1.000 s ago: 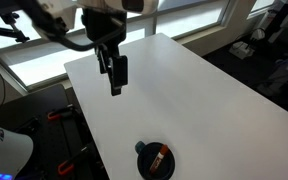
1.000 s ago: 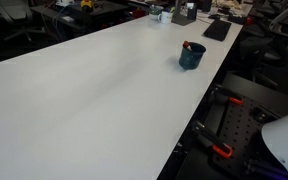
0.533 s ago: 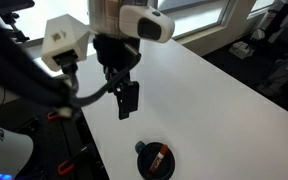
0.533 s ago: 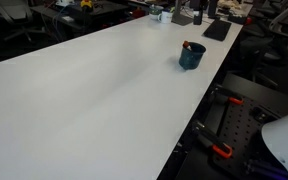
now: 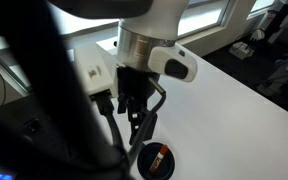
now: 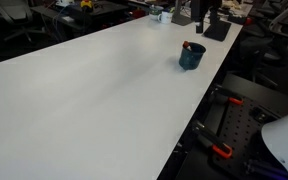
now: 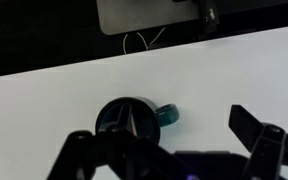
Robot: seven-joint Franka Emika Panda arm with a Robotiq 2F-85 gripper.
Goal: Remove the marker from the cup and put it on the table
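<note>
The dark blue cup [image 5: 156, 162] stands near the front edge of the white table [image 5: 224, 90]. The red-orange marker [image 5: 159, 157] lies inside it. In an exterior view the cup [image 6: 191, 57] stands by the table's far right edge, with the marker's red tip [image 6: 186, 45] poking above the rim. My gripper [image 5: 141, 120] hangs open and empty just above and behind the cup. In the wrist view the cup [image 7: 127, 118] with its small handle lies partly behind my left finger; the marker is barely visible in its dark inside.
My arm fills the left of an exterior view [image 5: 74, 90]. Windows run behind the table. Black equipment with orange clamps [image 6: 224, 150] stands beside the table's edge. A dark monitor-like panel [image 7: 149, 15] lies beyond the table in the wrist view.
My arm has moved a short way down and across the table, bringing the open gripper to just above the cup. The cup and marker have not moved.
</note>
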